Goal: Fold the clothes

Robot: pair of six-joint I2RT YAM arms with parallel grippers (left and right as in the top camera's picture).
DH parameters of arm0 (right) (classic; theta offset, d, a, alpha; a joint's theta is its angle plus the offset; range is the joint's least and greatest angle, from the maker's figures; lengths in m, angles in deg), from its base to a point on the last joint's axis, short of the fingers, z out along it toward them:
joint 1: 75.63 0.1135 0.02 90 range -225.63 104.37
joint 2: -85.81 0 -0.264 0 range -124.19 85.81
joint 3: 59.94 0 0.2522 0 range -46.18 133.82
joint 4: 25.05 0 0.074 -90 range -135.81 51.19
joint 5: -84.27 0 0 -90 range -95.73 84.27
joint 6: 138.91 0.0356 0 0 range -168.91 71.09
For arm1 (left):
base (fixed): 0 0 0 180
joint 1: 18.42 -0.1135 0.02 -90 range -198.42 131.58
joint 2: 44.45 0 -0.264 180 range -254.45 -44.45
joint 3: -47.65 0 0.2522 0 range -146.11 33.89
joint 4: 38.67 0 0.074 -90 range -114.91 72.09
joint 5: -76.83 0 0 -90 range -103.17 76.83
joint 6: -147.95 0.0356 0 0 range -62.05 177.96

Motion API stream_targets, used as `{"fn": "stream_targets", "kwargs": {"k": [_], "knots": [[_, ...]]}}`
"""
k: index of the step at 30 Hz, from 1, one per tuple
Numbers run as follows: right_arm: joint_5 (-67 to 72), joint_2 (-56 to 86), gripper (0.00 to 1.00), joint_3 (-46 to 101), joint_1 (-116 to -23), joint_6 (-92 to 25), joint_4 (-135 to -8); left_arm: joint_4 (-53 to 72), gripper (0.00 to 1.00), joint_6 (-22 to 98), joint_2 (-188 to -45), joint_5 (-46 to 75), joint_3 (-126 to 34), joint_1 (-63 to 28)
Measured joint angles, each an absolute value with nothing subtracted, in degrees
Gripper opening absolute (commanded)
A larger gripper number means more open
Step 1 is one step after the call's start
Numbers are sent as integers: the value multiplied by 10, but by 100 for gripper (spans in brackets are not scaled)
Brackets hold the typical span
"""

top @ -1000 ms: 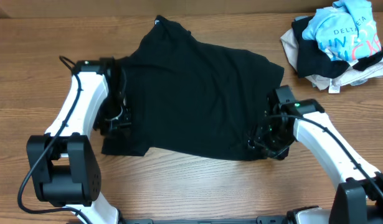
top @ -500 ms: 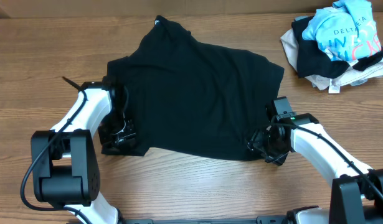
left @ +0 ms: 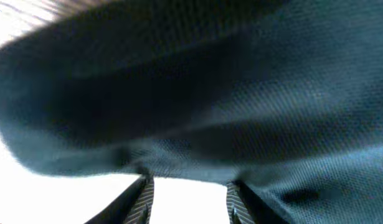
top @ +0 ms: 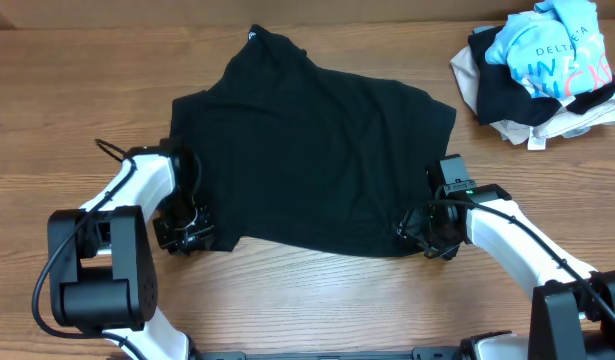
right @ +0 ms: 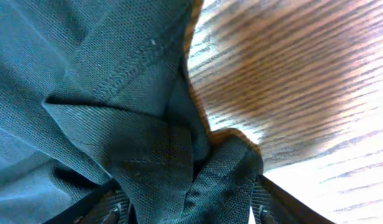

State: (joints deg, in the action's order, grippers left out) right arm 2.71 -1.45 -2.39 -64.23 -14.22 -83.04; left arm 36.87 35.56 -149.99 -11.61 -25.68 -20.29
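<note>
The black polo shirt (top: 317,150) lies spread on the worktop (top: 317,300), collar away from both hands. Your right hand (top: 427,238) is open around the bunched hem corner, not yet pinching it. Your left hand (top: 185,226) is at the opposite corner, grip unclear.

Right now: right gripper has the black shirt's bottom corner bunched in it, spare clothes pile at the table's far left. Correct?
No. The spare clothes pile sits at the far right of the table, per the overhead view. And the right gripper is open around a bottom corner of the black shirt, not yet holding it.
</note>
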Motion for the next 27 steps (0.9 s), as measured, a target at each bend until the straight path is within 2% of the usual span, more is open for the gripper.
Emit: {"fn": "stream_targets", "kwargs": {"k": [3,5,6,8,9,12,17,22,27], "knots": [[22,-15,66,-24,-643,-144,-826,350,46,354,-1492,-113,-246,-203],[18,-15,66,-24,-642,-145,-823,329,43,353,-1483,-108,-238,-203],[16,-15,66,-24,-642,-145,-821,320,37,353,-1478,-104,-234,-203],[14,-15,66,-24,-642,-145,-819,293,12,350,-1469,-90,-224,-203],[13,-15,66,-24,-642,-145,-818,283,4,346,-1465,-80,-219,-203],[13,-15,54,-24,-642,-145,-818,259,4,341,-1453,-63,-206,-201],[10,-15,4,-24,-642,-151,-818,251,4,341,-1446,-59,-199,-201],[9,-13,4,-24,-643,-147,-843,287,4,342,-1469,-61,-236,-201],[9,23,4,-19,-643,-147,-891,390,4,356,-1487,-69,-353,-201]]}}
